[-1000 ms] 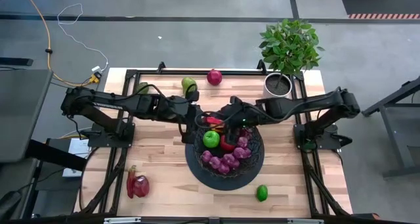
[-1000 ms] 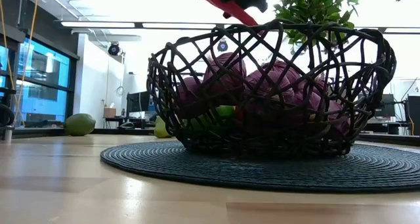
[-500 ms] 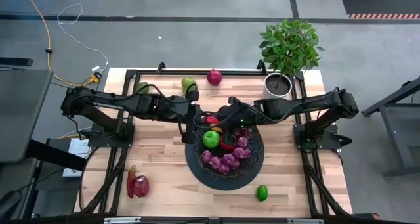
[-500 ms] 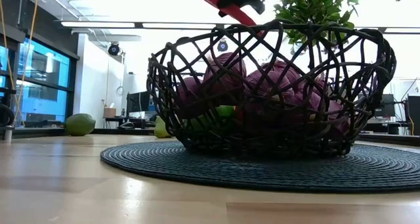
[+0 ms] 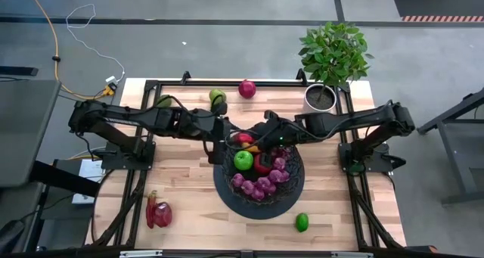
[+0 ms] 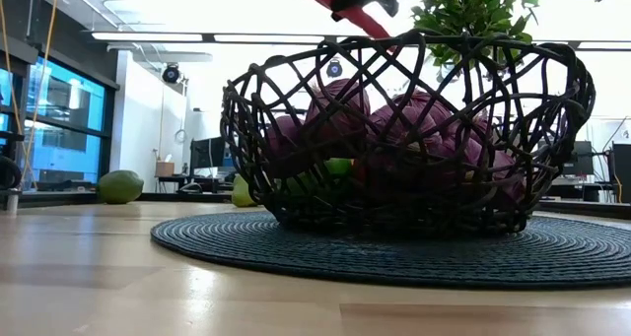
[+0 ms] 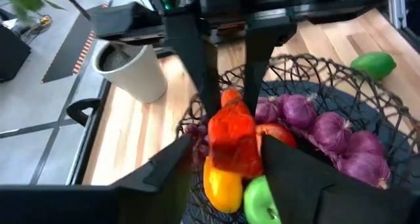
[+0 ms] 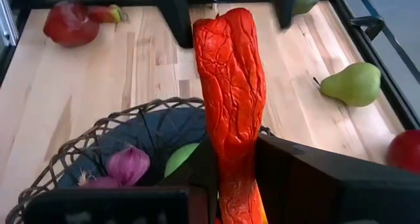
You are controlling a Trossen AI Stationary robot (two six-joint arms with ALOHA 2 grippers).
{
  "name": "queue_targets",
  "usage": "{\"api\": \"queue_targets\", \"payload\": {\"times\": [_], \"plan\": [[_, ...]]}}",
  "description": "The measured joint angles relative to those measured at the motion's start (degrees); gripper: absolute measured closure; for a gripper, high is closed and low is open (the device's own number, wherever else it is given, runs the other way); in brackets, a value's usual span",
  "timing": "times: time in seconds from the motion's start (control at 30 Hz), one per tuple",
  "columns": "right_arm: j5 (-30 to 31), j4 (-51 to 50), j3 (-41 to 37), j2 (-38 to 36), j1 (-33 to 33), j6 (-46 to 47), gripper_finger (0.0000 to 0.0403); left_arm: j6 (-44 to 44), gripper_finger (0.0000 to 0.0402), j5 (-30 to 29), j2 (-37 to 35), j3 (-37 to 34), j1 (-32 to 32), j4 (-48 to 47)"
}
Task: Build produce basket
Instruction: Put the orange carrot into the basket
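A long wrinkled red pepper (image 8: 230, 86) hangs in the air over the far left rim of the black wire basket (image 5: 259, 188). My right gripper (image 8: 230, 184) is shut on one end of it. The fingers of my left gripper (image 7: 230, 178) stand open on either side of the other end. In the right wrist view a gap shows beside one left finger (image 8: 283, 7). The basket stands on a dark round mat and holds a green apple (image 5: 243, 160), a red apple (image 5: 262, 165), purple onions (image 5: 261, 184) and a yellow fruit (image 7: 223, 184). My right gripper pinches the pepper's orange-tinged end (image 7: 230, 100) between its two fingers, slanting down from the table's right. The pepper runs on forward past the fingertips, along them, toward the left gripper, clear of the basket. My left gripper: I cannot tell whether one finger (image 7: 187, 161) touches the pepper.
On the table's far side lie a green pear (image 5: 218, 97), a red apple (image 5: 247, 88) and a dark green fruit (image 5: 163, 101). A potted plant (image 5: 321, 95) stands at the far right. A lime (image 5: 302, 222) lies near right, red produce (image 5: 159, 212) near left.
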Motion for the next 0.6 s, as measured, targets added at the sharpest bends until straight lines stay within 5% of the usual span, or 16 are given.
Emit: {"api": "queue_targets", "payload": {"times": [0.3,0.6], "plan": [[0.12,-5.84,0.00,-2.92,-1.16,-1.37,0.0349,-4.37,0.0131,-2.42,-1.77,2.97,0.00,-3.45],[0.11,-19.59,-0.04,-5.24,0.09,0.42,0.0349,-16.83,0.0117,-1.11,-6.78,1.91,0.00,-5.82]]}}
